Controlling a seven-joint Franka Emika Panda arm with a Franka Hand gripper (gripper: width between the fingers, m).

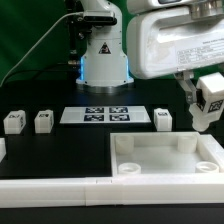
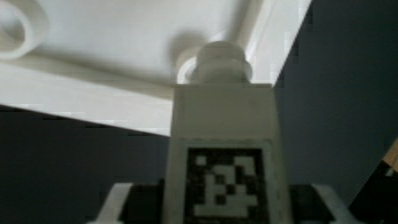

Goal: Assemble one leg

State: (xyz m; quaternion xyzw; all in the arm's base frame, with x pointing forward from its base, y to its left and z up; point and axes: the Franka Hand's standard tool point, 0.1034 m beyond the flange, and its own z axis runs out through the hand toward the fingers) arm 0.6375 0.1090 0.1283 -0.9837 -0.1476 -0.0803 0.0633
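Observation:
My gripper (image 1: 204, 108) is shut on one leg (image 1: 211, 92), a small white block whose black-and-white tag faces the camera. It holds the leg in the air above the far right corner of the white square tray (image 1: 165, 158). In the wrist view the leg (image 2: 222, 130) runs out from between the fingers (image 2: 135, 204), and its rounded tip sits close to the tray's wall (image 2: 125, 70); I cannot tell whether they touch. Three more legs lie on the table: two at the exterior view's left (image 1: 12, 121) (image 1: 43, 121) and one behind the tray (image 1: 163, 119).
The marker board (image 1: 108, 115) lies flat in the middle, in front of the arm's base (image 1: 104, 60). A long white rail (image 1: 55, 190) runs along the front edge. A round socket ring (image 2: 15, 40) shows on the tray in the wrist view.

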